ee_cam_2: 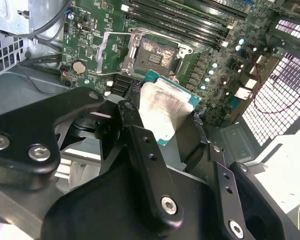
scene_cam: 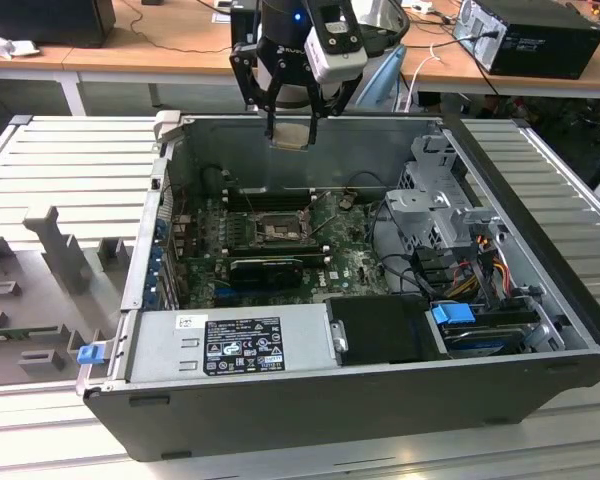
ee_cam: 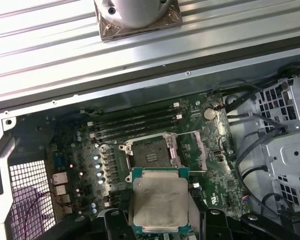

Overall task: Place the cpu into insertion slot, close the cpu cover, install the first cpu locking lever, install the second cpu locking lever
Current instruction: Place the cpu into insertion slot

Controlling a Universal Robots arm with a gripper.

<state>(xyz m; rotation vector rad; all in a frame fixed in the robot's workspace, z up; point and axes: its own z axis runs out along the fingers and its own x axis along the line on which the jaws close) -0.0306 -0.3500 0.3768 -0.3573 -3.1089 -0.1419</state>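
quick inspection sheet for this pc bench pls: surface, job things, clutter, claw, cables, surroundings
surface: ribbed grey bench bearing the open pc case
cpu: held in the air above the green board, not in the slot
slot: empty, pale centre showing
cover: swung open beside the slot
clutter: grey moulded tray on the bench, at the exterior view's left of the case
claw: shut on the cpu
cables: orange and yellow bundle by the drive cage; black leads over the board
surroundings: wooden desks behind, one with a black box
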